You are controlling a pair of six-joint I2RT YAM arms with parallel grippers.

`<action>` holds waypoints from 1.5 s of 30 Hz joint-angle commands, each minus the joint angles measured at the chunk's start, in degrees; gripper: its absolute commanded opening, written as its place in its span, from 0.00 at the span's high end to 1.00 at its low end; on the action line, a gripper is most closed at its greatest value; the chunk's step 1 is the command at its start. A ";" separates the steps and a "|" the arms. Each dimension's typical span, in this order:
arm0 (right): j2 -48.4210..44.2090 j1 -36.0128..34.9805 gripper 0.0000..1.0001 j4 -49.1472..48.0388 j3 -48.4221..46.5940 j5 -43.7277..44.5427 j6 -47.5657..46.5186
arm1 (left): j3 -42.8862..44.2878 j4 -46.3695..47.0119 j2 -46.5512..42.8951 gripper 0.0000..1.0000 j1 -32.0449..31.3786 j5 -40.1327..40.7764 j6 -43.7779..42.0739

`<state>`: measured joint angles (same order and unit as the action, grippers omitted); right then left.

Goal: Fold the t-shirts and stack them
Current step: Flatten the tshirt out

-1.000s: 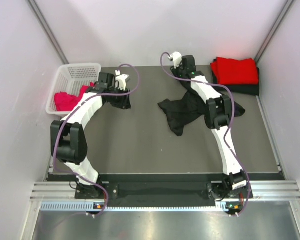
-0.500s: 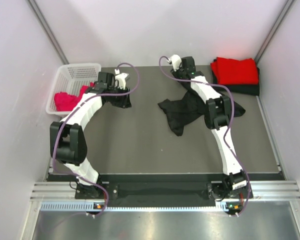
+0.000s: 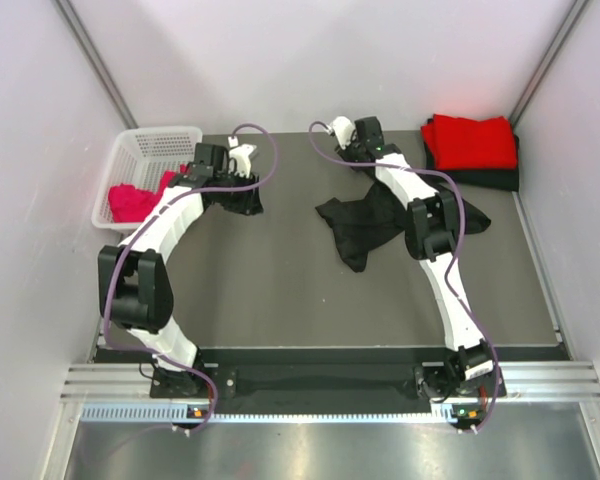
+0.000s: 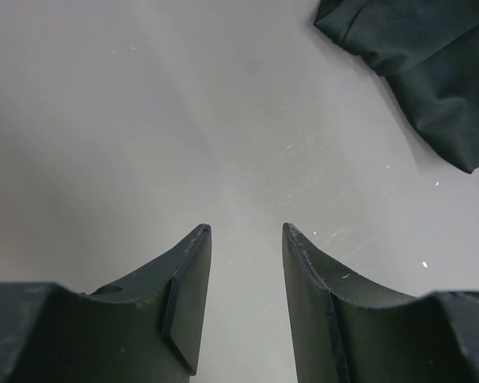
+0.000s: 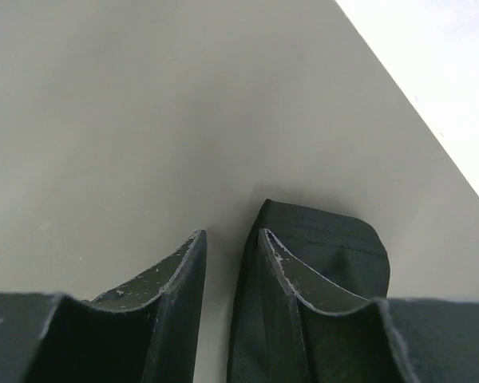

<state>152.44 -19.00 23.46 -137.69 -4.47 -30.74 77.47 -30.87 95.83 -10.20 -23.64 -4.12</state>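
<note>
1. Left jaws are hanging open, empty, just right of the basket [image 3: 148,139]
2. Right jaws are standing slightly apart, empty, beside the black shirt [image 3: 352,235] lying farther right of the basket

The right arm [image 3: 395,180] covers the middle of the black t-shirt [image 3: 355,235]. In the left wrist view that shirt is cut off at 1 o'clock. In the right wrist view black cloth [image 5: 335,247] runs off at 5 o'clock, partly behind a finger [image 5: 303,279] of the right gripper [image 5: 231,233]. The left arm [image 3: 170,222] hides part of the pink-red t-shirt [image 3: 130,203]
</note>
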 commanded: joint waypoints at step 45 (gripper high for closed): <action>-43.00 -1.56 1.00 -4.05 16.75 1.48 -8.63 | 13.93 -1.83 9.18 0.52 -3.69 -4.56 -6.78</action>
<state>117.38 -19.77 20.60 -119.57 -2.26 -38.00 88.44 -32.93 101.80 -12.03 -24.18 -8.82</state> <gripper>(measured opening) 0.007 0.474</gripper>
